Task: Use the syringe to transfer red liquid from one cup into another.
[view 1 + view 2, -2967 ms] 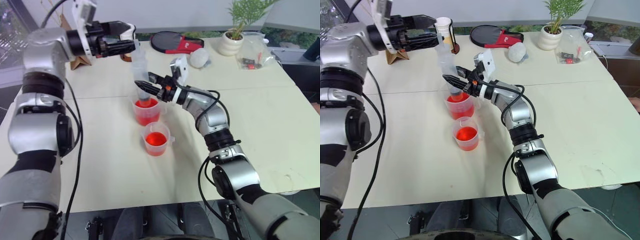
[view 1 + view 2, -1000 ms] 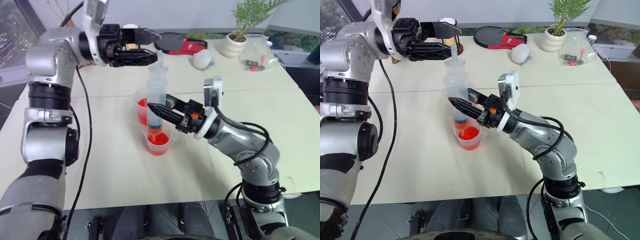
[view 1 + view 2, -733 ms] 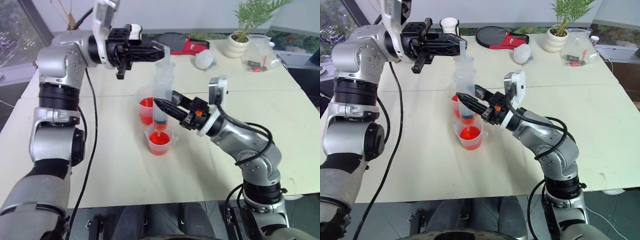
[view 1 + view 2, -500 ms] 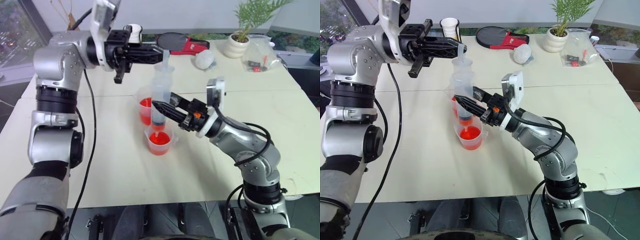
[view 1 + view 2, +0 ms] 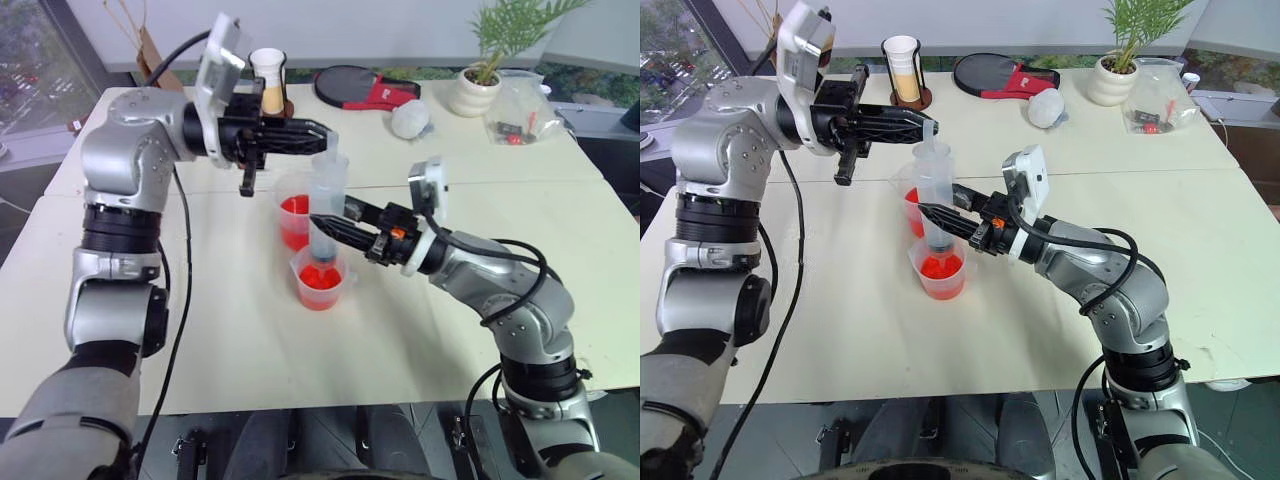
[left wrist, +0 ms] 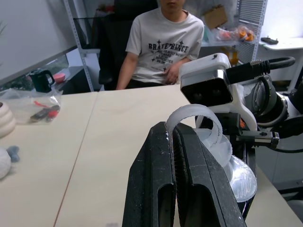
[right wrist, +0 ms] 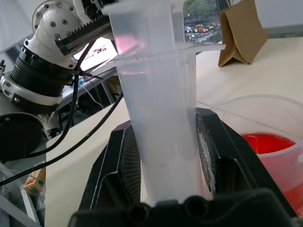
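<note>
Cups: we count two on the table (image 5: 240, 330), both clear and both holding red liquid. The near cup (image 5: 318, 292) stands just in front of the far cup (image 5: 290, 212).
Syringe: one syringe (image 5: 327, 200), upright, with its tip down inside the near cup's mouth (we cannot tell whether it touches the liquid).
Grippers: two, both on the syringe.
Right gripper: the right gripper (image 5: 322, 222) has its fingers closed around the lower barrel, just above the near cup.
Left gripper: the left gripper (image 5: 322, 130) lies level at the top of the syringe, its fingers pressed together on the plunger (image 6: 195, 115).
Far edge, one of each: a potted plant (image 5: 468, 85), a clear bag (image 5: 515, 100), a red and black paddle case (image 5: 355, 85), a white rounded lump (image 5: 407, 118) and a paper cup in a stand (image 5: 267, 75), all well apart from the two cups.
Head views give us: both cups one in front of the other and the whole syringe between the two grippers.
Left wrist view gives us: one person (image 6: 165, 42) in a white T-shirt seated across the table, and the plunger's translucent ring curling out from the tips of the closed fingers (image 6: 161, 179).
Right wrist view gives us: the pads (image 7: 129, 165) flat against either side of the barrel, one cup of red liquid just beside it (which of the two, we cannot tell), and a brown paper bag (image 7: 241, 33) standing beyond.
</note>
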{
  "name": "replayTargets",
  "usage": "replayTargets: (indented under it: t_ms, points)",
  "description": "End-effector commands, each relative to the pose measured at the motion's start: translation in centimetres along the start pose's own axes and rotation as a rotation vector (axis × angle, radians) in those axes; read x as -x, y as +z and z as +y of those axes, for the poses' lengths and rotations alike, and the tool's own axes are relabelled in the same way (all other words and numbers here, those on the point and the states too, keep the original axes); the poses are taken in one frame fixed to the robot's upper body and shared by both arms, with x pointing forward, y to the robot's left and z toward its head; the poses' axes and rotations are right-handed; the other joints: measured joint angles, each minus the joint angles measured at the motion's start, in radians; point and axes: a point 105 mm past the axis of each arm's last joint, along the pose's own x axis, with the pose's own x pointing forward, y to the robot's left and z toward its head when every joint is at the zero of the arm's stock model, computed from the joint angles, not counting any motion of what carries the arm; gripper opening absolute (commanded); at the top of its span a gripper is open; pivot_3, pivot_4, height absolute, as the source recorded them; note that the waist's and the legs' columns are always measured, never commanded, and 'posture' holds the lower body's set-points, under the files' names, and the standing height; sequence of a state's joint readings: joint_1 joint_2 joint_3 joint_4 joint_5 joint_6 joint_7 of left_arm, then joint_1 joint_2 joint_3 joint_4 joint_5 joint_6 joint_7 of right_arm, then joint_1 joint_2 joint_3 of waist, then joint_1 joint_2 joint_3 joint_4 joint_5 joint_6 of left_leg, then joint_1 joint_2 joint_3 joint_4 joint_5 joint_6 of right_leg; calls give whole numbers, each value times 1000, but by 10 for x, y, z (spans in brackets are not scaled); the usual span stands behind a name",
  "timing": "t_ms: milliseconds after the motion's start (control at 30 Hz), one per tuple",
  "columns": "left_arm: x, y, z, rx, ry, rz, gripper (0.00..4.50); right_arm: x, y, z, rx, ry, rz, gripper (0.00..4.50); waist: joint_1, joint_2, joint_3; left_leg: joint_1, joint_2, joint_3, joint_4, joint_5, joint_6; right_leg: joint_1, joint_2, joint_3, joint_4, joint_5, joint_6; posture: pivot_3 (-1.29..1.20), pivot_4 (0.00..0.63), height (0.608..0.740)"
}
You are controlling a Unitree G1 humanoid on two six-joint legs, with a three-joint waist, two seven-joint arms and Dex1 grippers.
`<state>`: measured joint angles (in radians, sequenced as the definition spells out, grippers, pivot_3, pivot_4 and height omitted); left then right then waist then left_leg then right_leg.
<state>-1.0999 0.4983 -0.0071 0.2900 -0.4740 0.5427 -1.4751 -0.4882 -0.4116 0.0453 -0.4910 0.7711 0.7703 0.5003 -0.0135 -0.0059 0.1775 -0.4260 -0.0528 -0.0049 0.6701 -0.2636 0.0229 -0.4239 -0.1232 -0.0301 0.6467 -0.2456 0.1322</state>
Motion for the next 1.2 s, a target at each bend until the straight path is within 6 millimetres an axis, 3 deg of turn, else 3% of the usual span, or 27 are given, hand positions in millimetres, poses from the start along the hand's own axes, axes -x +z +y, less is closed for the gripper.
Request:
replayTargets:
  t_ms: [33, 267, 633, 733, 833, 967, 1000, 1133, 1200]
  points:
    - [-15, -17, -12, 41, -90, 42, 19, 5, 53, 4, 126, -2, -169, 1349, 1, 0, 0, 0, 0, 0, 0, 0, 0, 0, 0, 0, 0, 0, 0, 0, 150, 740]
    - [-16, -29, -13, 67, -95, 52, 19, 8, 61, 1, 153, -5, -164, 1349, 1, 0, 0, 0, 0, 0, 0, 0, 0, 0, 0, 0, 0, 0, 0, 0, 150, 740]
    - [-9, -29, -3, 60, -15, 29, 19, 17, 67, -3, 147, 31, -112, 1349, 0, 0, 0, 0, 0, 0, 0, 0, 1, 0, 0, 0, 0, 0, 0, 0, 150, 740]
    - [4, -14, 10, 78, 69, -41, 19, 17, 68, -3, 129, 33, -115, 1349, 1, 0, 0, 0, 0, 0, 0, 0, 1, 0, 0, 0, 0, 0, 0, 0, 150, 740]
    - [23, 1, 18, 122, 118, -94, 1008, 18, 73, -3, 103, 32, -131, 1349, 1, 0, 0, 0, 0, 0, 0, -1, 2, 0, 0, 0, 0, 0, 0, 0, 150, 740]
    - [45, 17, 20, 137, 179, -131, 3110, 19, 76, -4, 106, 28, -129, 1349, -2, 0, 0, 0, 1, 0, 0, -1, 2, 0, 1, 0, 0, 0, 0, 0, 150, 740]
    - [52, 17, 19, 133, 197, -121, 3431, 19, 77, -4, 102, 27, -134, 1349, -3, 0, 0, 0, 2, 0, 0, -1, 2, 0, 1, 0, 0, 0, 0, 0, 150, 740]
    - [83, 12, 17, 145, 329, -111, 3431, 23, 92, -14, 9, -15, -210, 1349, -4, 0, 0, 0, 2, 0, -1, 0, 0, 0, 1, 0, 0, 0, 0, 0, 150, 740]
    - [90, 12, 10, 155, 355, -127, 3431, 31, 107, -35, -111, -89, -270, 1349, -2, 0, 0, 0, 2, 0, -1, 0, 0, 0, 1, 0, 0, 0, 0, 0, 150, 740]
